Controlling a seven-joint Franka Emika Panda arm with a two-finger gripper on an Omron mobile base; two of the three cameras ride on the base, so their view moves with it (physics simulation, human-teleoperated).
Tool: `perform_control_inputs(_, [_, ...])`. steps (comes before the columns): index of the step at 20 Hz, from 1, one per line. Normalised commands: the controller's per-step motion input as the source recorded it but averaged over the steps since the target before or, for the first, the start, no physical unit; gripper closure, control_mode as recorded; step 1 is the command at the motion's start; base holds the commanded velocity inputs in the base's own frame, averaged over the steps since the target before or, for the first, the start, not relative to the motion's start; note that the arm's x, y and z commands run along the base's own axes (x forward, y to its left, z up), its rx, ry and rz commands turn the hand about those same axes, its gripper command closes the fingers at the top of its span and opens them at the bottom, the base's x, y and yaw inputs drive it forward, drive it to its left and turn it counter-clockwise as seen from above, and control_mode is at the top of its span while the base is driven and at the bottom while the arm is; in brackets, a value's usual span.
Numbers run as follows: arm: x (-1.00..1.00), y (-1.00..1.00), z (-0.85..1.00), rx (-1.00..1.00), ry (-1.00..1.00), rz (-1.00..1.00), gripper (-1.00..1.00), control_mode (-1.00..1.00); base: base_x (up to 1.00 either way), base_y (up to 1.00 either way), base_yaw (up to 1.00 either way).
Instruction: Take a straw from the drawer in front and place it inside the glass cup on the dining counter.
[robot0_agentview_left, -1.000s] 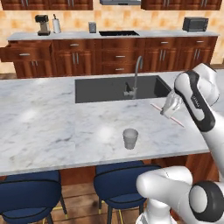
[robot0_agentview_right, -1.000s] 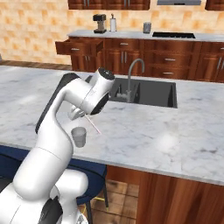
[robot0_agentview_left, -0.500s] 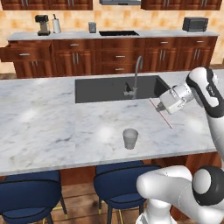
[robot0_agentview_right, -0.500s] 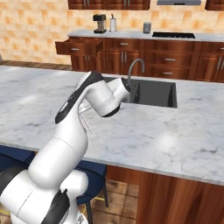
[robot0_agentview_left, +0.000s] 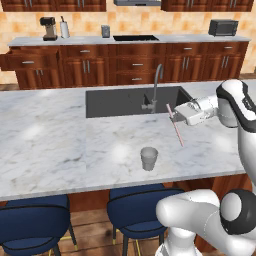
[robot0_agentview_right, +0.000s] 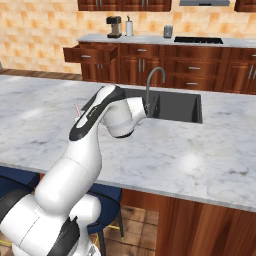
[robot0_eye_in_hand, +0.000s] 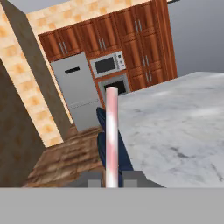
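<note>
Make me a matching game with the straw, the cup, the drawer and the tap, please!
Things:
1. straw
2. cup
3. drawer
4. tap

Where or how:
A. pulled open, at the back cabinets
B. standing alone on the marble counter
C. held in the claw, above the counter
D. curving over the black sink

Pairs: 1-C, 2-B, 3-A, 4-D
</note>
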Motion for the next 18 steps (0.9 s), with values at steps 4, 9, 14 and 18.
perform_control_inputs(4, [-0.31, 0.00, -0.01, 0.26, 0.00, 0.00, 1.00, -1.00, 0.00, 0.00, 0.00])
perform_control_inputs(9, [0.04, 0.06, -0.01, 0.23, 0.00, 0.00, 1.00, -1.00, 0.00, 0.00, 0.00])
perform_control_inputs(14, [0.50, 0.05, 0.00, 0.13, 0.00, 0.00, 1.00, -1.00, 0.00, 0.00, 0.00])
perform_control_inputs(18, [0.40, 0.00, -0.07, 0.06, 0.00, 0.00, 1.00, -1.00, 0.00, 0.00, 0.00])
